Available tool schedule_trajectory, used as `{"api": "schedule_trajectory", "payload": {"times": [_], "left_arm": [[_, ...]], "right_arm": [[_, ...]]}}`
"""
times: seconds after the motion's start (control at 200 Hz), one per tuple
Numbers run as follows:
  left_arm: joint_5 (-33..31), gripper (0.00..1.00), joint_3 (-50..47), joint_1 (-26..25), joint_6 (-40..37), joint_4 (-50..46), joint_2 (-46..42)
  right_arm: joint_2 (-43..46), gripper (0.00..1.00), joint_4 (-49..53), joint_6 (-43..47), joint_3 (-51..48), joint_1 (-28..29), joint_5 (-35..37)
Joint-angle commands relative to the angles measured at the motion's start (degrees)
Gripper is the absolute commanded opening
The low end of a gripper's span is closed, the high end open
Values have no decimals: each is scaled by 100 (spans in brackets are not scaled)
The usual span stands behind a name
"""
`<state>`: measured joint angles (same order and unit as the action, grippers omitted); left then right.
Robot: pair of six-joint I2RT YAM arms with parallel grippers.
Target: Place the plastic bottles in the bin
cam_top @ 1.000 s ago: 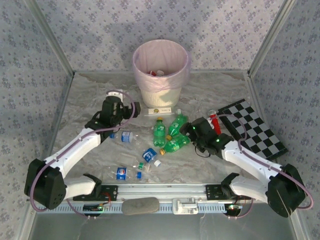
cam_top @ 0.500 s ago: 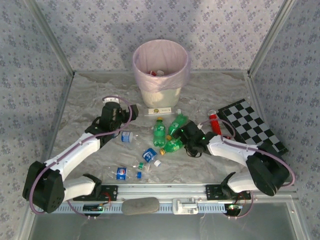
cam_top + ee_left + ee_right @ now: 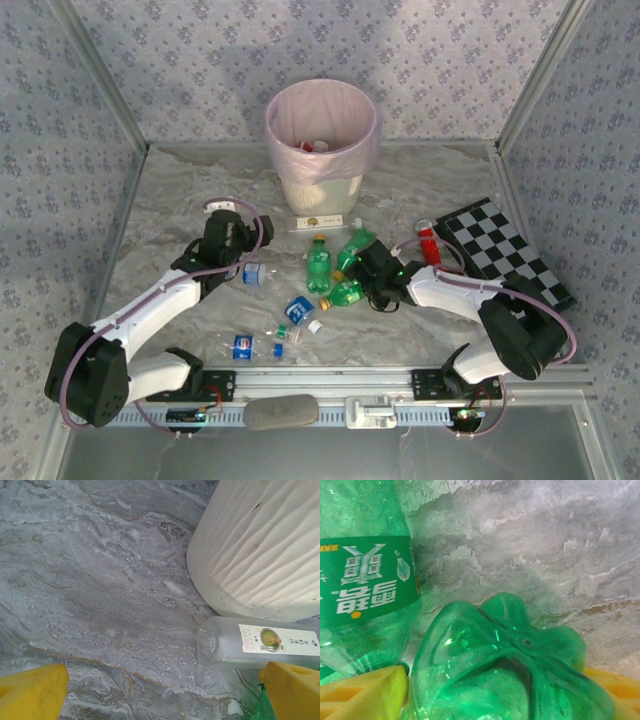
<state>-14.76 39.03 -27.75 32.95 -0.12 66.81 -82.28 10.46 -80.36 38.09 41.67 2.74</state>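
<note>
The bin (image 3: 272, 130) stands at the back centre, its pink liner over the rim; its cream wall (image 3: 260, 545) shows in the left wrist view. Three green bottles lie mid-table (image 3: 318, 265) (image 3: 352, 248) (image 3: 347, 292). My right gripper (image 3: 362, 286) (image 3: 490, 690) is closing on the nearest green bottle (image 3: 500, 665), whose base fills the gap between the yellow fingers (image 3: 362, 692). My left gripper (image 3: 245, 238) (image 3: 162, 692) hangs open over bare table, left of a clear bottle (image 3: 250, 642) with a white label at the bin's foot. Clear blue-labelled bottles (image 3: 252, 272) (image 3: 299, 308) (image 3: 241, 345) lie nearby. An orange-red bottle (image 3: 430, 245) lies right.
A checkerboard (image 3: 510, 250) lies at the right. Capped clear bottles lie near the front. Patterned walls close the sides and back. A second green bottle (image 3: 365, 570) lies close beside the nearest one.
My right arm has reached left to the green bottle and its jaws have come in on the bottle. My left gripper has drifted slightly forward, staying open.
</note>
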Motion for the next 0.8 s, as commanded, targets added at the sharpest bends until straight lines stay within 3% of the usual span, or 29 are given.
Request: {"api": "schedule_trajectory", "payload": {"times": [0.0,0.53,0.795], "left_arm": [[-163,100,-61,25,118,76,-117],[-259,100,-76,24,291,38,-89],[-359,100,-101,56,380,3,-115]], "right_arm": [[-236,75,-590,-60,-75,37,-19],[-258,56,-1008,23,-389,-127,-59],[348,51,-526,860,-123,-190,183]]}}
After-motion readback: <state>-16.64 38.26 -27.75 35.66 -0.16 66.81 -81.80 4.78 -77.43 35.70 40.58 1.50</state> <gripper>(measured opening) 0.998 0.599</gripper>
